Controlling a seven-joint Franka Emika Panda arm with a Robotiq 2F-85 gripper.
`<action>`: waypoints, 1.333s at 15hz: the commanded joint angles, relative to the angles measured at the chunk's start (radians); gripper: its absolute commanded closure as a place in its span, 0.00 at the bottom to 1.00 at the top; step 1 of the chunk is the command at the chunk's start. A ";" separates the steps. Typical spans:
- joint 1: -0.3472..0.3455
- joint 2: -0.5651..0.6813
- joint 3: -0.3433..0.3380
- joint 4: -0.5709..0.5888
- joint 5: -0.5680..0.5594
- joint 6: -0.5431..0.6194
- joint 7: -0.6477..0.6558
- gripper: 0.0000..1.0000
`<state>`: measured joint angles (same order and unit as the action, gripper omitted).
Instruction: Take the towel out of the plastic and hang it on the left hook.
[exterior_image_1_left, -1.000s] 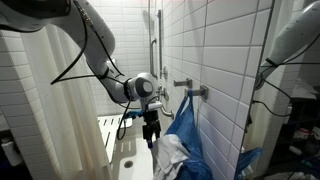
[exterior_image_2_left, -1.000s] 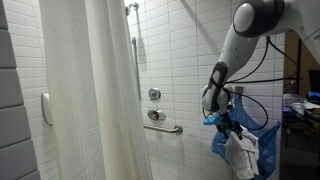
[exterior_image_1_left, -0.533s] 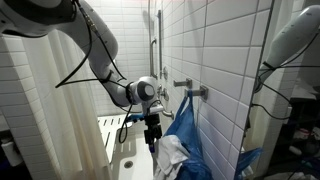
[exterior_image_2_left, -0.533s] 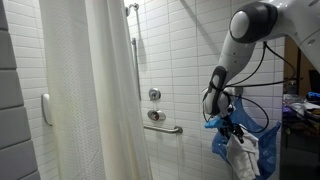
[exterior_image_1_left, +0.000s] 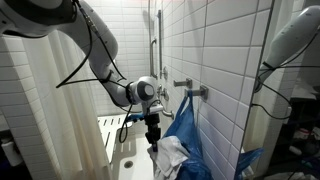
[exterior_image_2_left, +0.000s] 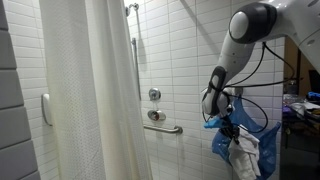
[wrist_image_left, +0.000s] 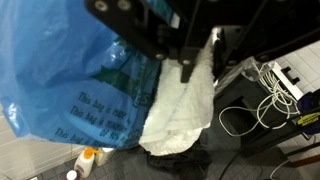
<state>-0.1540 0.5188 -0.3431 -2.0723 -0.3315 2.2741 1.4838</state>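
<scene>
A blue plastic bag (exterior_image_1_left: 188, 132) (exterior_image_2_left: 263, 143) (wrist_image_left: 75, 80) hangs on the tiled wall below the metal hooks (exterior_image_1_left: 192, 91). A white towel (exterior_image_1_left: 170, 156) (exterior_image_2_left: 240, 157) (wrist_image_left: 183, 108) spills out of its open side. My gripper (exterior_image_1_left: 153, 143) (exterior_image_2_left: 233, 131) (wrist_image_left: 188, 66) points down at the towel's upper edge, and its fingers look pinched together on the cloth. In the wrist view one dark finger (wrist_image_left: 186, 68) lies against the towel; the other is hidden. The hook nearer the camera in the first exterior view carries the bag.
A white shower curtain (exterior_image_2_left: 100, 90) (exterior_image_1_left: 55, 115) hangs along the tub. A grab bar (exterior_image_2_left: 163, 127) and a slatted bench (exterior_image_1_left: 113, 127) are fixed near the wall. Below lie white cables (wrist_image_left: 255, 105), a dark cloth (wrist_image_left: 175, 160) and small bottles (wrist_image_left: 85, 158).
The gripper has sunk a little onto the top of the towel and its fingers have drawn together from wide open. Bag and towel hang as before.
</scene>
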 joint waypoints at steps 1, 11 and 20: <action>0.016 0.001 -0.013 0.005 0.000 -0.001 -0.006 1.00; 0.020 -0.043 -0.019 -0.008 -0.015 0.028 -0.024 0.99; 0.060 -0.158 -0.038 -0.054 -0.122 0.084 -0.029 0.99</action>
<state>-0.1409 0.4441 -0.3520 -2.0617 -0.3717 2.3161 1.4475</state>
